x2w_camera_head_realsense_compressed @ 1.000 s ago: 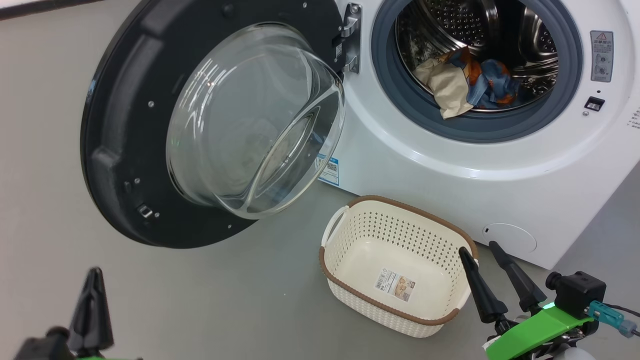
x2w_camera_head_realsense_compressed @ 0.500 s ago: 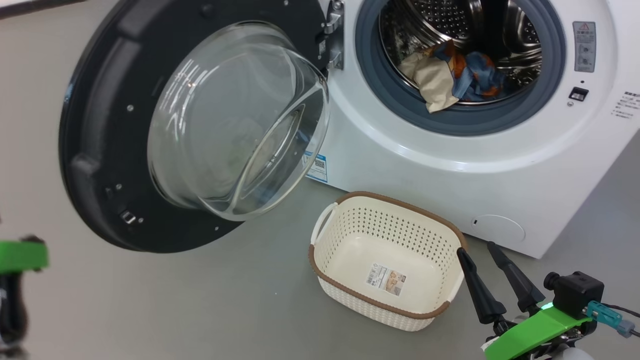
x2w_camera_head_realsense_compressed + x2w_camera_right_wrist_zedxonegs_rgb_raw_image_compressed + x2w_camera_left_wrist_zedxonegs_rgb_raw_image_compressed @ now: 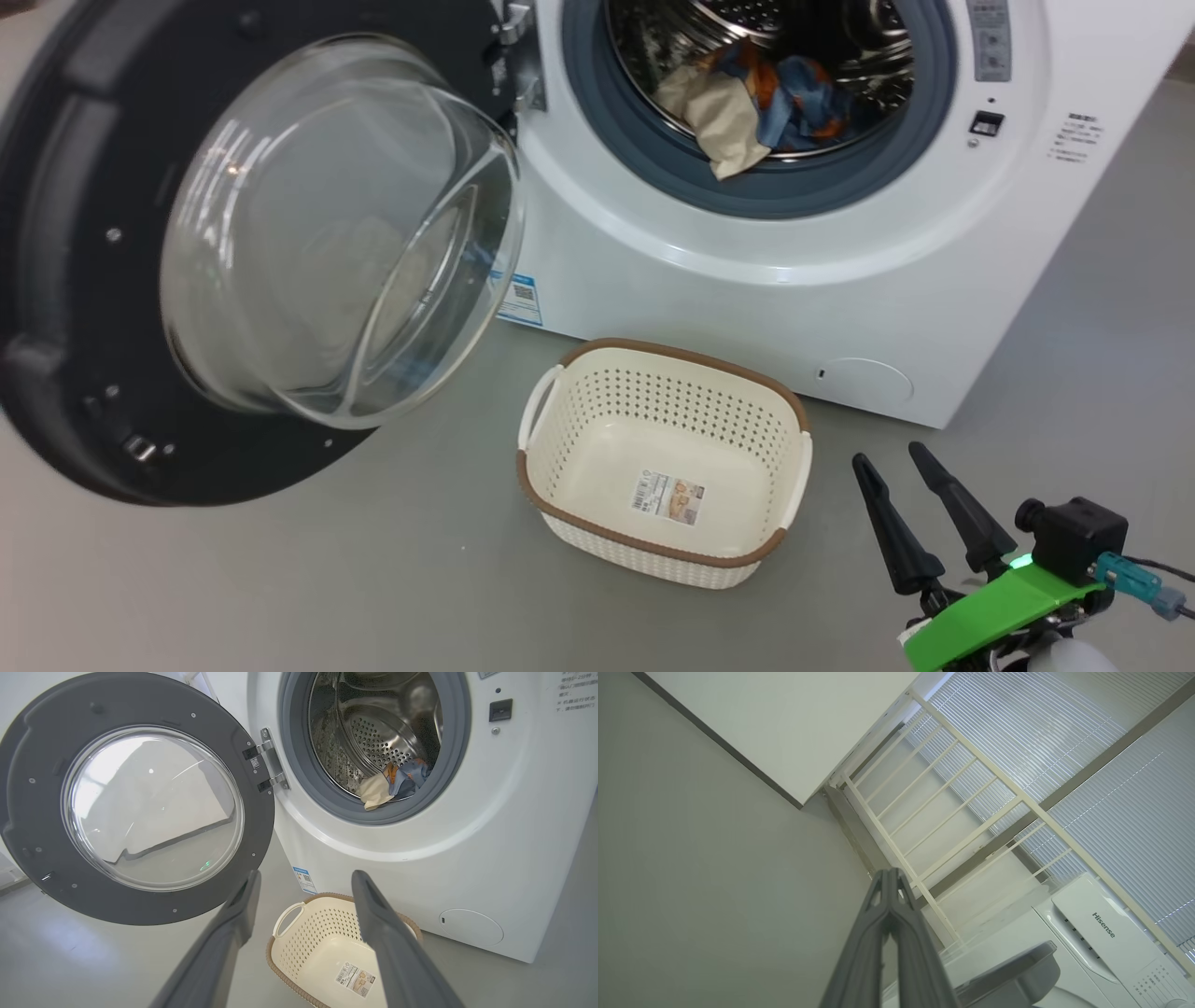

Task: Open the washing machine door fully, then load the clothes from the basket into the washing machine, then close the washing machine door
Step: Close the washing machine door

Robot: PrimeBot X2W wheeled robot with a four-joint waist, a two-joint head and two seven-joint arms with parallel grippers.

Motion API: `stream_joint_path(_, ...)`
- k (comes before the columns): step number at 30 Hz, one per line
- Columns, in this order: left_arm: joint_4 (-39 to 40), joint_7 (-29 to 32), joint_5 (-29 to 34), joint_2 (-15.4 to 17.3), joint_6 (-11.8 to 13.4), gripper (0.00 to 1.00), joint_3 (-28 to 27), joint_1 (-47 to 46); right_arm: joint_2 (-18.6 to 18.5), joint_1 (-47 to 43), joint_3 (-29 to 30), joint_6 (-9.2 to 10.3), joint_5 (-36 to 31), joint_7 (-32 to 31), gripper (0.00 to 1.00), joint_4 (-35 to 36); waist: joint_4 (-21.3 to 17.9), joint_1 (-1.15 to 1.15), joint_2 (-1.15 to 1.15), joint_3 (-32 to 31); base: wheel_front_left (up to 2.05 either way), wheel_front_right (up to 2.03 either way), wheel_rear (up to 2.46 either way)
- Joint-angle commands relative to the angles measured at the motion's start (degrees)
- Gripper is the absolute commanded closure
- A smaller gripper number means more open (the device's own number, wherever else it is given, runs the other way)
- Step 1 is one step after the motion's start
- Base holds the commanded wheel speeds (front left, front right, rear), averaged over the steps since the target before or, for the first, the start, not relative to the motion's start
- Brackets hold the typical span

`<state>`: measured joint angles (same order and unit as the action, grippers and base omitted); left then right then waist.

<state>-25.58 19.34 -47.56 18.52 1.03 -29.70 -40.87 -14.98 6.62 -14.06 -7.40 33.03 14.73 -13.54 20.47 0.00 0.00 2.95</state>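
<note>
Cream basket (image 3: 653, 411) bearing label sticker (image 3: 667, 497), clothes (image 3: 747, 98) in washing machine (image 3: 709, 280)

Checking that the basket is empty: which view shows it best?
Head view: the whole basket, with bare floor and label. The right wrist view crops it behind its own fingers. The left wrist view faces a railing.

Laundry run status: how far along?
Done: washing machine door wide open; clothes inside the washing machine; basket empty. In hand: nothing held; right gripper open by the basket, left gripper shut. Left: close the door.
</note>
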Motion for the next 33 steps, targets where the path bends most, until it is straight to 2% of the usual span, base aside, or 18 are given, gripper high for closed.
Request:
stream_joint_path(1, -0.9, 1.8, -1.7, 4.0, 0.7, 1.00, -1.8, -2.8, -0.8, 2.5, -1.1, -0.09, 0.7, 0.3, 0.00, 1.5, -2.1, 0.00, 0.00, 1.0, 0.00, 0.00, 0.00)
stream_joint_path(9, -10.9, 6.2, -6.0, 7.9, 3.0, 1.00, -5.4, -6.5, -0.9, 3.4, -1.5, -0.09, 0.7, 0.3, 0.00, 1.6, -5.2, 0.00, 0.00, 1.8, 0.00, 0.00, 0.00)
stream_joint_path(18, -16.8, 11.5, -6.8, 11.2, 4.4, 1.00, -5.0, -7.6, -1.0, 2.9, -1.0, -0.09, 0.7, 0.3, 0.00, 1.8, -7.0, 0.00, 0.00, 2.1, 0.00, 0.00, 0.00)
stream_joint_path(24, -17.6, 15.8, -7.4, 10.9, 3.5, 1.00, -3.3, -7.5, -0.8, 3.0, -0.4, -0.09, 0.5, 0.3, 0.00, 2.0, -6.9, 0.00, 0.00, 2.4, 0.00, 0.00, 0.00)
stream_joint_path(33, -15.8, 20.7, -8.3, 8.6, 1.9, 1.00, -0.7, -6.4, -0.7, 3.3, -0.4, -0.09, 0.5, 0.3, 0.00, 2.0, -6.5, 0.00, 0.00, 2.3, 0.00, 0.00, 0.00)
